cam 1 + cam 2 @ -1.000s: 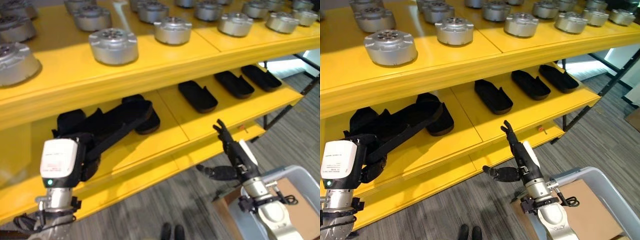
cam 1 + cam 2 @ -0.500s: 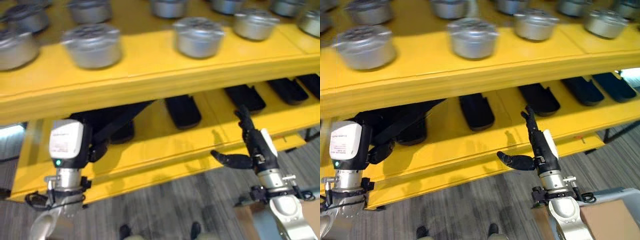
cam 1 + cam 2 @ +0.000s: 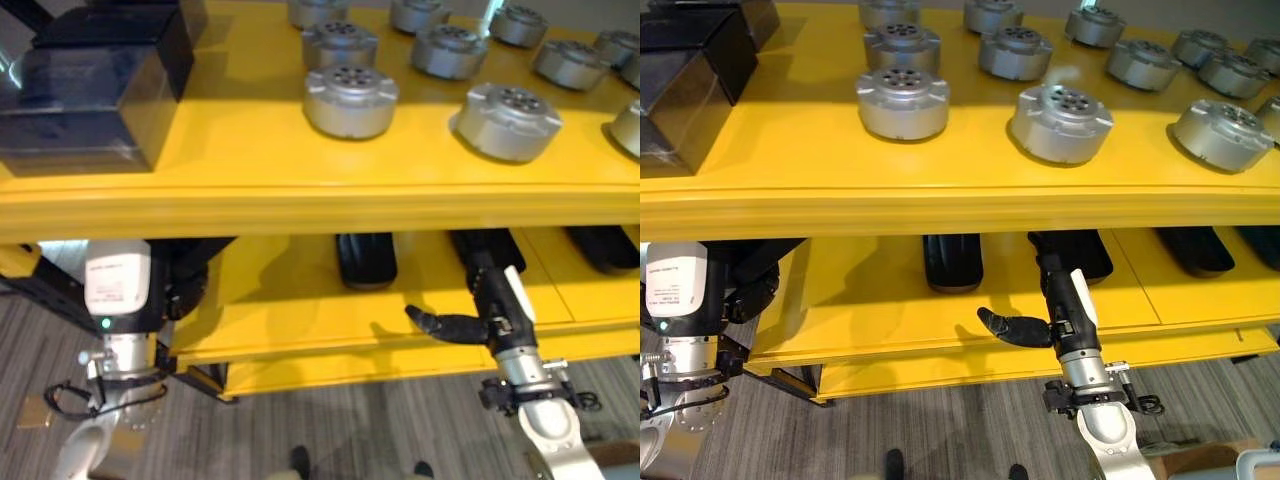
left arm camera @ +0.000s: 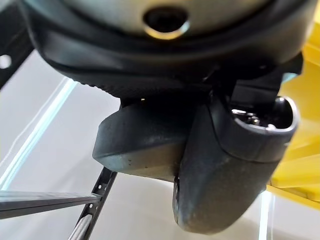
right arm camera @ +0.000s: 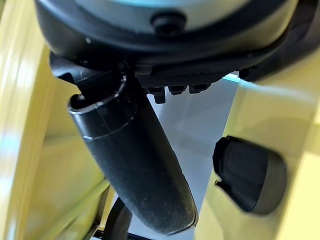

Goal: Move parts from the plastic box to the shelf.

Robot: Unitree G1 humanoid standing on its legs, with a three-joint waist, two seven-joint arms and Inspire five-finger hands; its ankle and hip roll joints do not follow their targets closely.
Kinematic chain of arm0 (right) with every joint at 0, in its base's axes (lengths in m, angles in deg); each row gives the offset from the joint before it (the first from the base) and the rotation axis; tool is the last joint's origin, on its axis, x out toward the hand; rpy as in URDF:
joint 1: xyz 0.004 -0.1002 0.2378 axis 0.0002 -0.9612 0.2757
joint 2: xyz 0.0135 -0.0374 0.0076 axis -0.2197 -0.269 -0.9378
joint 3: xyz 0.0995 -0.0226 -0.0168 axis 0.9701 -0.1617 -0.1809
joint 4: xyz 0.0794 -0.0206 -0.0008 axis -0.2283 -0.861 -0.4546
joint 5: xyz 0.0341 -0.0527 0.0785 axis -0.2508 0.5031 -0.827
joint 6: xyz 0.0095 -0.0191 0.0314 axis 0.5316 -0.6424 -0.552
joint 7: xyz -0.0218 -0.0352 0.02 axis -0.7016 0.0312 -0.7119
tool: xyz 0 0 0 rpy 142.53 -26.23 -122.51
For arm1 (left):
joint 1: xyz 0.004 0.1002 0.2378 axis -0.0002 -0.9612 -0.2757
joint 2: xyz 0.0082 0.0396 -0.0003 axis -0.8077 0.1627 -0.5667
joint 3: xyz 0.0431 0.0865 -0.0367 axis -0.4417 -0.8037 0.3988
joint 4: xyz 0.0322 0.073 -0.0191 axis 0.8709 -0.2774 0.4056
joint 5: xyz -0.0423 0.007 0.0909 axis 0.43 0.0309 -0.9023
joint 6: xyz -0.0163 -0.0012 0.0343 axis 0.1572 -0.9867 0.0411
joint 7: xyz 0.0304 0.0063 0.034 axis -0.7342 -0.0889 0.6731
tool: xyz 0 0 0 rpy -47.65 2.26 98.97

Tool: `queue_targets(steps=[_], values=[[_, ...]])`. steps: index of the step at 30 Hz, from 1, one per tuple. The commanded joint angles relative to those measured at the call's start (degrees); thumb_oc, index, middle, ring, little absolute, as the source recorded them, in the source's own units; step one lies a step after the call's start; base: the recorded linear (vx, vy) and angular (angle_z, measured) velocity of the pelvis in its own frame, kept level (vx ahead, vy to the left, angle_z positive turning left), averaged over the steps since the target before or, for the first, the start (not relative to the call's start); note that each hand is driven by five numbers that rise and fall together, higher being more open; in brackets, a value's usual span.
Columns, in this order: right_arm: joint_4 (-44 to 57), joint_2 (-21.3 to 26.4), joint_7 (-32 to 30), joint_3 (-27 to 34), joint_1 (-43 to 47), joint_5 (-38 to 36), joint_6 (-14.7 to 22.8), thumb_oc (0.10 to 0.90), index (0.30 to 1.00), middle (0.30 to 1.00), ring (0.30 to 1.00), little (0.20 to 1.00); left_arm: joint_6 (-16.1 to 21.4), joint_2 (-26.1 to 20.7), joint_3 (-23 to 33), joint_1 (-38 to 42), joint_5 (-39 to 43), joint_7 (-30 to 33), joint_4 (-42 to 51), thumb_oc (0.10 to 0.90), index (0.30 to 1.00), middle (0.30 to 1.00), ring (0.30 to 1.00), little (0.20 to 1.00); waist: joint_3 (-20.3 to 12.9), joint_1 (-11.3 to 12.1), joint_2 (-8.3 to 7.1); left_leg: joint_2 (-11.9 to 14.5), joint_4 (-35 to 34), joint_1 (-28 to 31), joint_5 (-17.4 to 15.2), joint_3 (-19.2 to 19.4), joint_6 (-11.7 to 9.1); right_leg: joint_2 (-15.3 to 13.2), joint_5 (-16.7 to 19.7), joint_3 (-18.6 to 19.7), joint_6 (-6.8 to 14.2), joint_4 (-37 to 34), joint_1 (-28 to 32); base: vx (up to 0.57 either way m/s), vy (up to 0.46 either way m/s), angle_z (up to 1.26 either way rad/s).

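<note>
Since a second ago the camera has swung left, bringing black boxes (image 3: pixel 95 85) on the top shelf (image 3: pixel 940 205) into view; right hand (image 3: pixel 490 305) holds nothing, fingers straight, thumb out, before the lower shelf (image 3: pixel 300 320); left hand (image 3: pixel 745 295) is tucked beneath, fingers untellable; black parts (image 3: pixel 952 262) lie shelved; the left hand still holds one to place; next, likely setting it on the lower shelf.

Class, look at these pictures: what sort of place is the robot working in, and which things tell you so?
Probably a factory or warehouse parts store. A long yellow shelf carries rows of identical round metal parts, black moulded parts lie on the lower level, and dark boxes are stacked at one end.
</note>
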Motion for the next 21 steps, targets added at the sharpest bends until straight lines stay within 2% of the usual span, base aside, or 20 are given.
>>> queue_targets(steps=[1,2,3,4,6,9,15,21], values=[[1.8,2.7,-0.3,1.0,7.3,1.1,5.5,0.900,1.000,1.000,1.000,1.000,1.7,-1.6,3.2,5.8,0.4,6.0,6.2,0.400,0.300,0.300,0.300,0.300,-3.3,-1.2,2.47,1.9,-1.5,3.7,-5.0,-1.0,-0.1,9.3,-13.5,3.1,2.1,7.3,-2.5,-0.02,0.095,-0.04],[1.8,2.7,-0.2,1.0,7.3,1.0,5.5,0.900,1.000,1.000,1.000,1.000,1.7,-1.6,3.2,5.8,0.4,6.0,6.2,0.400,0.300,0.300,0.300,0.300,-3.3,-1.2,2.46,2.0,-1.5,3.5,-4.8,-0.9,-0.1,9.3,-13.4,3.2,2.0,7.4,-2.7,-0.02,0.122,-0.01],[1.9,3.0,0.1,1.1,7.2,0.7,5.5,0.900,1.000,1.000,1.000,1.000,1.6,-1.2,2.8,6.1,0.7,5.4,5.8,0.400,0.300,0.300,0.300,0.300,-3.5,-1.4,2.55,1.5,-1.6,3.5,-4.4,-0.7,0.3,12.8,-16.7,4.0,1.0,9.8,-3.0,0.00,0.091,0.03],[1.9,3.3,0.4,1.2,6.9,0.5,5.4,0.900,1.000,1.000,1.000,1.000,1.8,-0.8,2.7,5.7,1.0,4.7,5.9,0.400,0.300,0.300,0.300,0.300,-3.9,-1.5,2.46,1.1,-1.9,3.7,-4.2,-0.7,0.4,15.0,-18.9,4.5,0.2,10.2,-2.9,0.01,0.123,0.03],[2.3,3.9,0.5,1.2,6.6,0.3,5.8,0.900,1.000,1.000,1.000,1.000,2.0,0.5,1.5,5.9,1.5,3.4,5.2,0.400,0.300,0.300,0.300,0.300,-4.8,-1.7,2.34,0.3,-3.4,4.7,-3.3,-1.2,0.1,18.2,-21.1,7.2,-1.0,9.5,-2.2,0.03,0.058,-0.05],[2.5,4.2,0.4,1.2,6.0,0.1,5.6,0.900,1.000,1.000,1.000,1.000,2.2,1.3,0.8,5.1,1.3,2.7,5.0,0.400,0.300,0.300,0.300,0.300,-5.9,-1.9,1.97,0.2,-4.2,5.1,-3.1,-1.3,-0.1,19.1,-20.8,8.9,-1.0,5.9,-0.5,0.01,-0.027,0.08],[3.1,4.4,1.1,1.5,4.4,-0.8,5.1,0.900,1.000,1.000,1.000,1.000,2.9,1.3,1.0,2.7,2.1,1.1,5.7,0.400,0.300,0.300,0.300,0.300,-7.2,-1.8,1.65,0.9,-5.2,5.8,-2.9,-0.9,-0.6,19.6,-19.3,9.5,-0.8,-0.2,2.2,0.02,-0.099,0.09],[4.5,5.0,1.6,2.6,2.9,-1.5,5.5,0.900,1.000,1.000,1.000,1.000,3.1,1.2,0.9,1.9,2.2,0.1,6.5,0.400,0.300,0.300,0.300,0.300,-7.6,-2.3,1.39,2.2,-5.9,6.0,-1.7,-1.2,-2.2,20.5,-18.4,9.4,-1.4,-4.8,4.6,-0.02,-0.136,0.01]])
